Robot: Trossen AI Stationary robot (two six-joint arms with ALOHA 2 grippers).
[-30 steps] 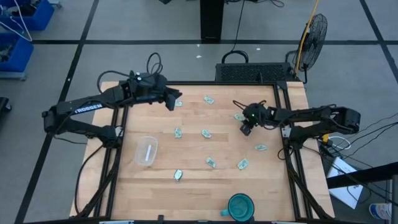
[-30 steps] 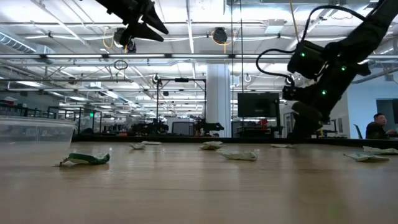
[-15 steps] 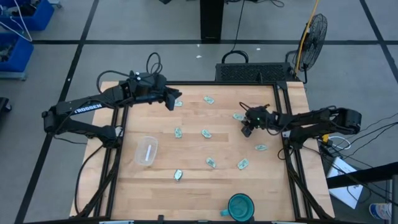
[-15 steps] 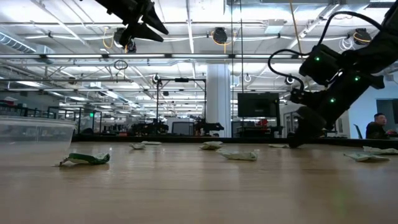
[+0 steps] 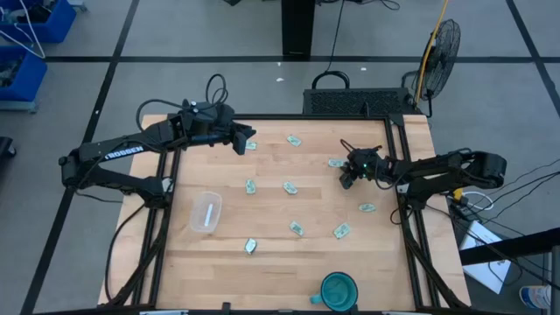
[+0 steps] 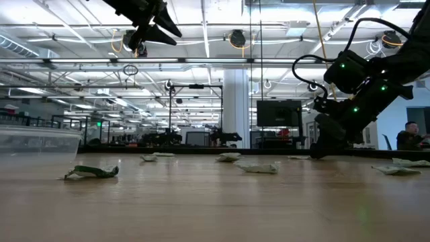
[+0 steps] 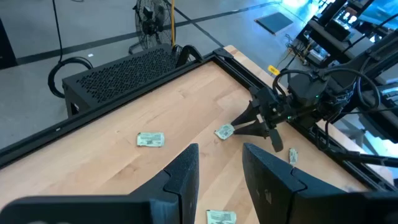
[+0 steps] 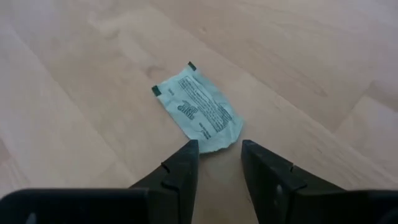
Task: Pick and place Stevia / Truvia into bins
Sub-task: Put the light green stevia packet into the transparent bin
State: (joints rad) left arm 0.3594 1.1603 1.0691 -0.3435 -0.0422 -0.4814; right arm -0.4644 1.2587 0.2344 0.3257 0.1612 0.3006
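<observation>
The right gripper (image 8: 217, 152) sits low over the wooden table (image 5: 262, 227), fingers slightly parted and empty, tips at the near edge of a pale green rectangular paper sachet (image 8: 199, 109); the shallow clear plastic tub (image 5: 206, 213) lies well apart; the left gripper (image 5: 248, 140) waits near the far edge, slightly parted, empty

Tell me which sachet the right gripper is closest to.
The sachet near the table's far right edge: the right gripper, fingers open, sits low right beside it. The right wrist view shows it just ahead of the fingertips; the others lie farther off.
</observation>
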